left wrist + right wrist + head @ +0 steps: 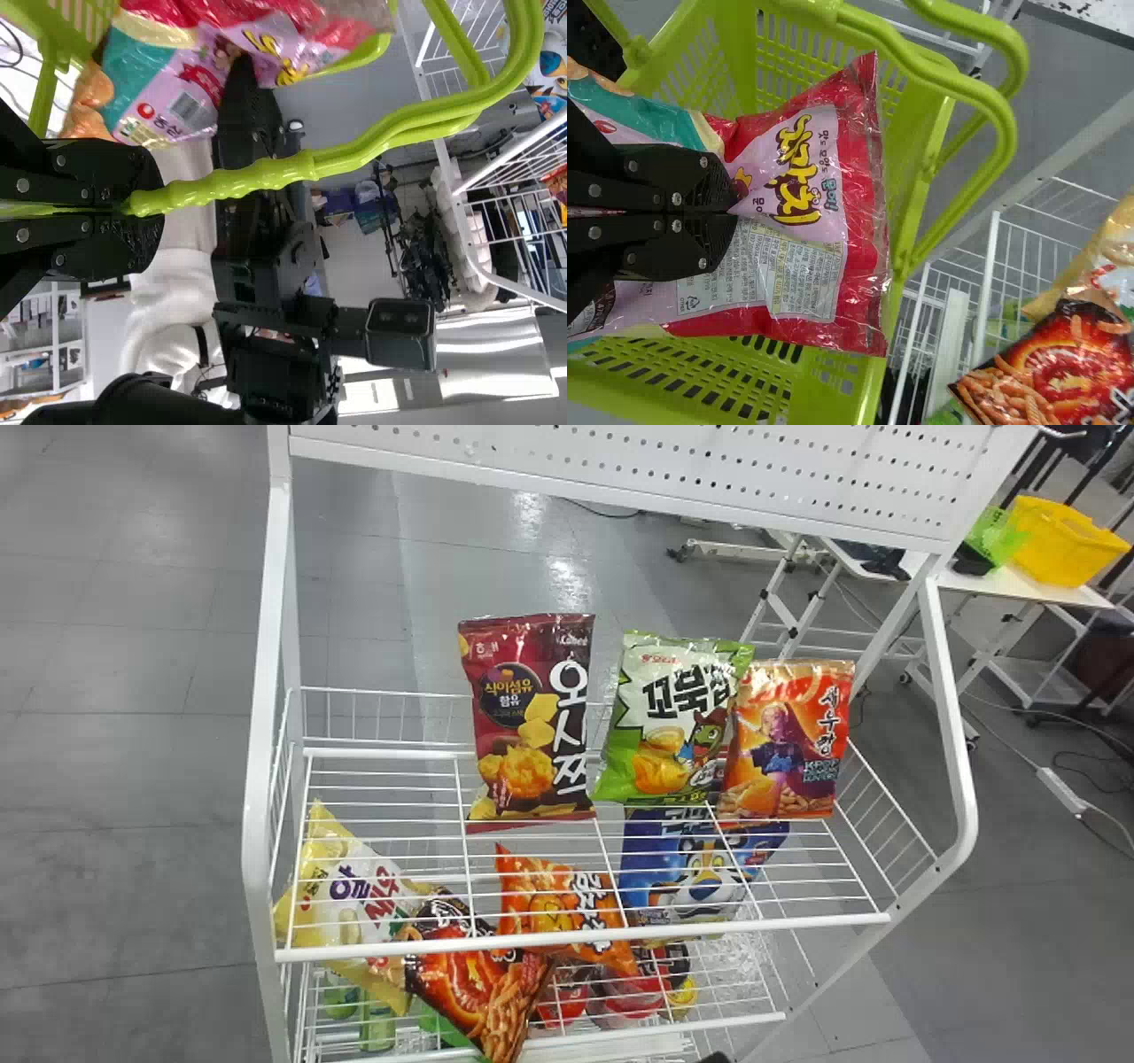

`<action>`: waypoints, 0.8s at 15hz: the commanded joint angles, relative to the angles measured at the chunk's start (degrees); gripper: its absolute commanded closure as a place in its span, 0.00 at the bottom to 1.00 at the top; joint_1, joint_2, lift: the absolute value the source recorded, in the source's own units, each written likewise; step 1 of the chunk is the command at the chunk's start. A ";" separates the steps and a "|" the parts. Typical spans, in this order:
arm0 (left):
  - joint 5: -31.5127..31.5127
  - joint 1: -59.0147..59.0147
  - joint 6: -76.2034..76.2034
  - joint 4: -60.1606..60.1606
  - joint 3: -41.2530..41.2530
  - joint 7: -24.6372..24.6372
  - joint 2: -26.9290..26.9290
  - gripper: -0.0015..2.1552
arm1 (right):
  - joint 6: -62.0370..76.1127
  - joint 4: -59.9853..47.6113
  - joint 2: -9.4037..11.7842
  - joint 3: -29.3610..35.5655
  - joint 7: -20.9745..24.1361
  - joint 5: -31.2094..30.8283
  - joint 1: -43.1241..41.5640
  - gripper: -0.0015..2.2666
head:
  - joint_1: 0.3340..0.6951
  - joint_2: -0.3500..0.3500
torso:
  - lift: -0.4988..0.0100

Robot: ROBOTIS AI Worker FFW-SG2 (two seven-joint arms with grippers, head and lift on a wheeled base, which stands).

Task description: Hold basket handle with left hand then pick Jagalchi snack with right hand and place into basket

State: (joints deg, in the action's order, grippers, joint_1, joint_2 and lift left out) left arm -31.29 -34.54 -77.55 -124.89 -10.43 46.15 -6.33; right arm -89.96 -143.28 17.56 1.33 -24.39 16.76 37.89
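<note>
Right claw (732, 211) pinches Jagalchi snack (802, 199); basket (915, 146) interior lies just beyond its tips. Left claw (159, 207) clamps handle (248, 180).

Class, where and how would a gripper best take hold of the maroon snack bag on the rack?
I would pinch the maroon bag at its flat top seal, coming down from above and closing front to back. It stands nearly upright, its top edge uncovered, and its thin seal should pinch more easily than the fuller middle. A gap separates its top from the green-and-white bag.
</note>
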 commanded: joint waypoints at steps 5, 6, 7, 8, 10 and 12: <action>0.18 -0.70 0.24 -0.61 -0.12 0.26 -0.08 0.98 | 10.19 10.38 -0.07 -9.76 2.24 -3.48 -4.14 0.89 | 1.00 0.00 | 0.96; 0.18 -0.88 0.24 -0.61 -0.12 0.34 -0.08 0.98 | 11.95 11.97 -0.16 -11.52 2.68 -4.28 -5.02 0.89 | 1.00 0.00 | 0.96; 0.26 -1.05 0.60 -0.70 -0.12 0.43 -0.08 0.98 | 14.06 13.46 -0.42 -13.02 3.30 -5.15 -5.81 0.89 | 1.00 0.00 | 0.96; 0.26 -1.14 0.77 -0.70 -0.12 0.43 -0.08 0.98 | 14.24 14.52 -0.51 -14.42 4.00 -5.77 -6.60 0.89 | 1.00 0.00 | 0.96; 0.35 -1.14 0.95 -0.70 -0.30 0.78 -0.08 0.98 | 14.94 16.80 -1.21 -15.92 4.35 -7.18 -7.04 0.88 | 1.00 0.00 | 0.96; 0.35 -1.23 0.95 -0.61 -0.21 1.22 -0.08 0.98 | 15.12 17.77 -1.21 -16.09 4.44 -7.35 -7.12 0.67 | 1.00 0.00 | 0.96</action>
State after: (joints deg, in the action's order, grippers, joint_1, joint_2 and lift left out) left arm -30.94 -35.70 -76.62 -125.59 -10.71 47.19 -6.42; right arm -75.07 -126.20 16.44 -14.57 -19.99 9.64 30.82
